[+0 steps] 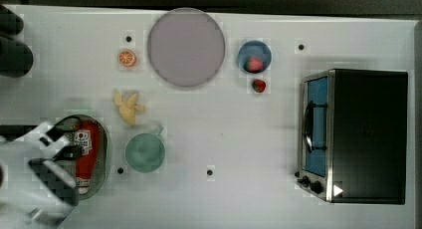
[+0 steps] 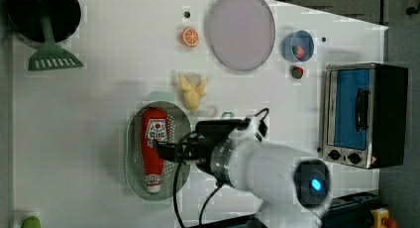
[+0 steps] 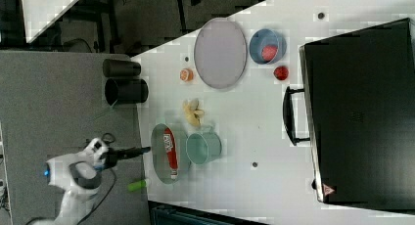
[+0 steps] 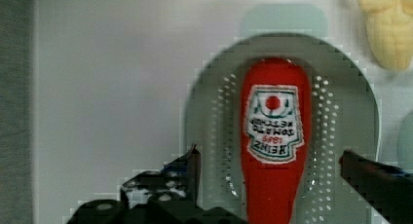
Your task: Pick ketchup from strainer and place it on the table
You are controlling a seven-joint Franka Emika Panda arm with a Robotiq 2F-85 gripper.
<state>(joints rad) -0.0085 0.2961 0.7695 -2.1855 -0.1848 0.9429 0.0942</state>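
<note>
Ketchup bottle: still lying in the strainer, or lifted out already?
In the strainer. The ketchup lies flat on the strainer floor; gripper open, fingers either side.

Red ketchup [image 4: 275, 151] with white, red-printed label and white cap is seen in pale green strainer [image 4: 350, 136] dotted with perforations. White table [image 1: 239, 134] is marked by dark holes. Grey plate [image 1: 186, 47], blue bowl [image 1: 254, 55].

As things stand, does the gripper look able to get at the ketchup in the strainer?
Probably yes. The gripper is open with a finger on either side of the ketchup, which lies uncovered in the strainer. Nothing lies between them; only the strainer's walls could crowd the fingers.
</note>
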